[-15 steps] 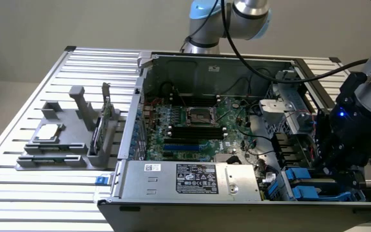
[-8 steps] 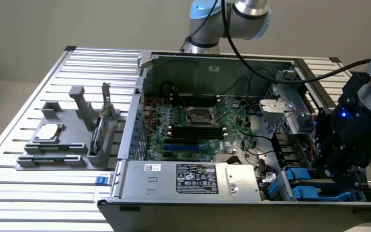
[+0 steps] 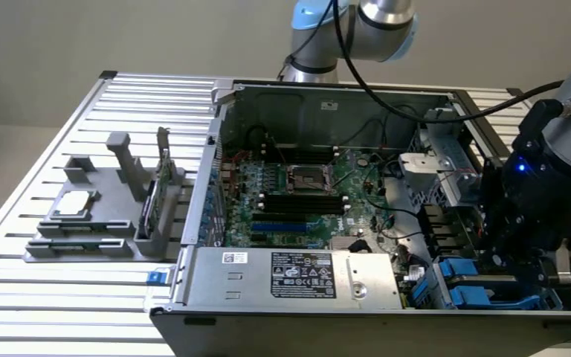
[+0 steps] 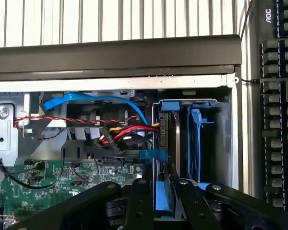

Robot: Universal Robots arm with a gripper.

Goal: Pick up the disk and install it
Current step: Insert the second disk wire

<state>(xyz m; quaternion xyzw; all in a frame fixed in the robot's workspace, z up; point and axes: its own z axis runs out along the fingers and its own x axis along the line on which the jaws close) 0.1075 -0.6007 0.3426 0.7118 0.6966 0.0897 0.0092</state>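
Note:
The disk [image 4: 165,124] stands on edge in a slot of the computer case's drive bay [image 4: 221,143], its bright blue rail running back between my fingers. My gripper [image 4: 164,184] straddles that blue edge, open, with a finger close on each side and a slim gap. In the exterior view my gripper [image 3: 508,268] reaches down into the bay [image 3: 474,286] at the case's near corner on that view's right, where blue rails show below it.
A second blue carrier [image 4: 197,139] fills the neighbouring slot. Blue, red and yellow cables [image 4: 110,129] bunch beside the bay above the motherboard [image 3: 296,193]. The power supply [image 3: 311,274] lines the front. A grey fixture [image 3: 97,230] holds a chip and a green card. A keyboard [image 4: 278,96] lies beyond the case.

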